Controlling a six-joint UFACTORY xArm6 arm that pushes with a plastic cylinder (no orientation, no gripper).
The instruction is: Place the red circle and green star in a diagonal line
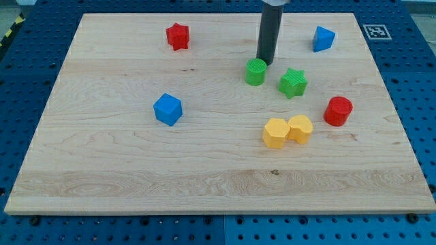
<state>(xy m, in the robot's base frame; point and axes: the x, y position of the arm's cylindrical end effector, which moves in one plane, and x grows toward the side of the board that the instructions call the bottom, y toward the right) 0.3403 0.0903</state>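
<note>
Sitting right of my tip: green star [293, 82], just beyond the green cylinder [256, 71].
Red circle: lying near the board's [204, 170] right edge [338, 111], well apart from my tip.
My tip: [264, 63] standing just behind the green cylinder, apparently touching it, holding nothing.

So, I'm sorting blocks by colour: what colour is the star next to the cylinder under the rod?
Green star, clearest in the camera view.

straight dark grey rod, smooth, round in section, faint sheen; my tip [264, 64] blunt.
</note>
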